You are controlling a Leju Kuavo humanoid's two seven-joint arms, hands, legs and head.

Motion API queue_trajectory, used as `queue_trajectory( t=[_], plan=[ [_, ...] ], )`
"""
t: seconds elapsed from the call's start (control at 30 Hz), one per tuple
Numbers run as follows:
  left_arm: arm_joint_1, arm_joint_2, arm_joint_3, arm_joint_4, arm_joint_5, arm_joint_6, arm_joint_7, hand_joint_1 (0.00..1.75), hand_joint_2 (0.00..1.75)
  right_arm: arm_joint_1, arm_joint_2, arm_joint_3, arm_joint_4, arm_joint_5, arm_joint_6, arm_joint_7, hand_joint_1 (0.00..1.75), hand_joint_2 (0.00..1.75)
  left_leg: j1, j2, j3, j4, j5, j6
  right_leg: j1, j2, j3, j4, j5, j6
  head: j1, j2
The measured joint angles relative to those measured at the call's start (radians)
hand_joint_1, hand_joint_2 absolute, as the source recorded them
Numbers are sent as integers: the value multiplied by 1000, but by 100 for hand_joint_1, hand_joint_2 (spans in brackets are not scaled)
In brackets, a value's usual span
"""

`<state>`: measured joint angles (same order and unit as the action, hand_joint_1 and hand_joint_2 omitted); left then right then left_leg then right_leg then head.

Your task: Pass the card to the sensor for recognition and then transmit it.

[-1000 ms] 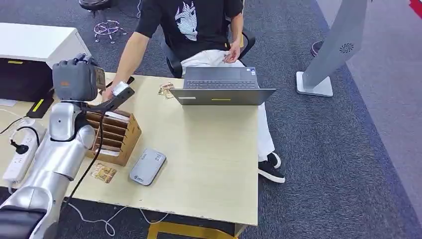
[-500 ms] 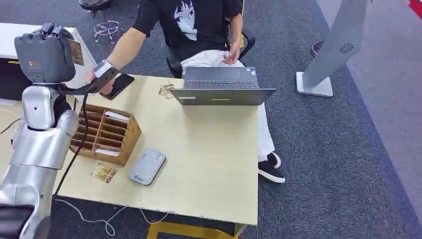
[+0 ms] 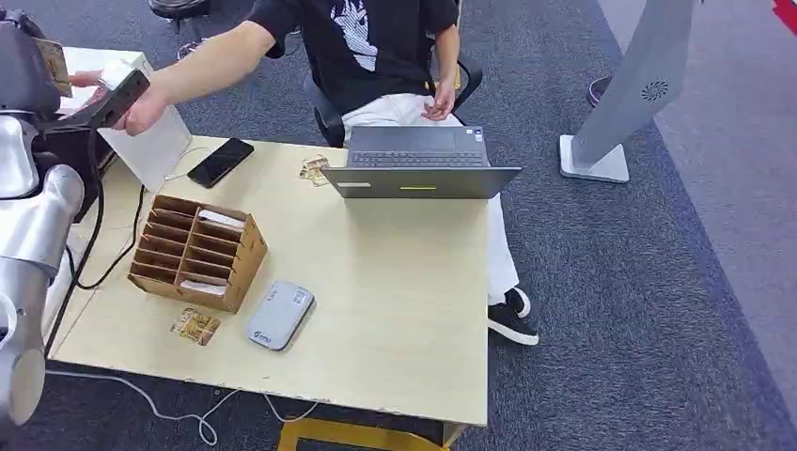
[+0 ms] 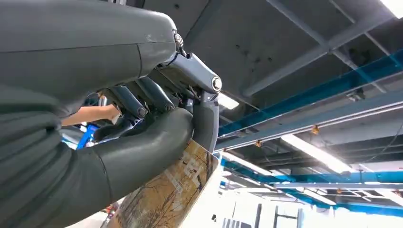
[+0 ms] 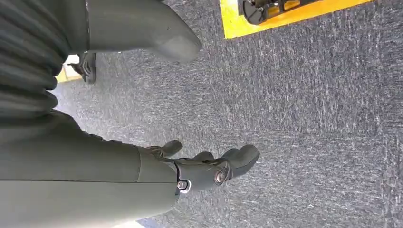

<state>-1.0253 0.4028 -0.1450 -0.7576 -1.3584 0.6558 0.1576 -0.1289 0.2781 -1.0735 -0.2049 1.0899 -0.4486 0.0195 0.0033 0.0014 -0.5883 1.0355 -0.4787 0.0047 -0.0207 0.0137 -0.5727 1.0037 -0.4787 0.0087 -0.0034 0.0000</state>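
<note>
Holding card (image 4: pixel 166 199) between left hand (image 4: pixel 157 128) thumb and fingers, raised beside person's hand (image 3: pixel 141 108) | right hand (image 5: pixel 209 171) hangs empty, fingers apart | risk: early release drops card.

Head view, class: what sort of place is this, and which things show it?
Probably an office or lab workspace: a desk with a laptop, a seated person in a swivel chair, grey carpet, and a wooden card sorter.

Tan card (image 4: pixel 166 194) with tree print, grey sensor (image 3: pixel 279 315), brown box (image 3: pixel 197 252).
</note>
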Motion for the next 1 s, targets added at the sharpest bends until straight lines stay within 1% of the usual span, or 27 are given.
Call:
queue_trajectory(
  t=[0.17, 0.43, 0.7, 0.73, 0.77, 0.8, 0.83, 0.87, 0.9, 1.0],
  plan=[
    [-10, 0, 0, 27, 1, 5, 2, 175, 175, 0, 0, 0, 0, 0, -2, 0, 0, 175, 0, 0, 0, 0, 0, 0, 0, 0, 0, 0, 0, 0, 0, 0],
    [-9, 0, 19, 61, 36, 18, 8, 175, 175, 1, 0, 7, 0, 2, -6, -2, 0, 175, 0, 0, 0, 0, 0, 0, 0, 0, 0, 0, 0, 0, 0, 0],
    [-6, 7, 40, 83, 52, 29, -2, 175, 175, 1, 0, 8, 0, 1, -13, -12, 0, 175, 0, 0, 0, 0, 0, 0, 0, 0, 0, 0, 0, 0, 0, 0],
    [-6, 7, 41, 85, 56, 29, -2, 52, 175, 1, 0, 8, 0, 1, -13, -12, 0, 175, 0, 0, 0, 0, 0, 0, 0, 0, 0, 0, 0, 0, 0, 0],
    [-6, 7, 42, 86, 61, 29, -3, 0, 175, 1, 0, 8, 0, 1, -13, -12, 0, 175, 0, 0, 0, 0, 0, 0, 0, 0, 0, 0, 0, 0, 0, 0],
    [-5, 7, 44, 87, 68, 29, -7, 0, 175, 1, 0, 9, 0, 0, -14, -12, 0, 175, 0, 0, 0, 0, 0, 0, 0, 0, 0, 0, 0, 0, 0, 0],
    [-3, 7, 48, 88, 75, 29, -11, 0, 0, 1, 0, 9, 0, 0, -13, -12, 0, 175, 0, 0, 0, 0, 0, 0, 0, 0, 0, 0, 0, 0, 0, 0],
    [-2, 7, 51, 88, 79, 28, -13, 0, 0, 1, 0, 9, 0, -1, -13, -12, 0, 175, 0, 0, 0, 0, 0, 0, 0, 0, 0, 0, 0, 0, 0, 0],
    [-1, 7, 55, 89, 79, 25, -15, 0, 175, 1, 0, 9, 1, -1, -13, -12, 0, 175, 0, 0, 0, 0, 0, 0, 0, 0, 0, 0, 0, 0, 0, 0],
    [-1, 6, 57, 90, 77, 23, -16, 0, 175, 0, 1, 9, 1, -1, -13, -11, 0, 175, 0, 0, 0, 0, 0, 0, 0, 0, 0, 0, 0, 0, 0, 0]
  ],
)
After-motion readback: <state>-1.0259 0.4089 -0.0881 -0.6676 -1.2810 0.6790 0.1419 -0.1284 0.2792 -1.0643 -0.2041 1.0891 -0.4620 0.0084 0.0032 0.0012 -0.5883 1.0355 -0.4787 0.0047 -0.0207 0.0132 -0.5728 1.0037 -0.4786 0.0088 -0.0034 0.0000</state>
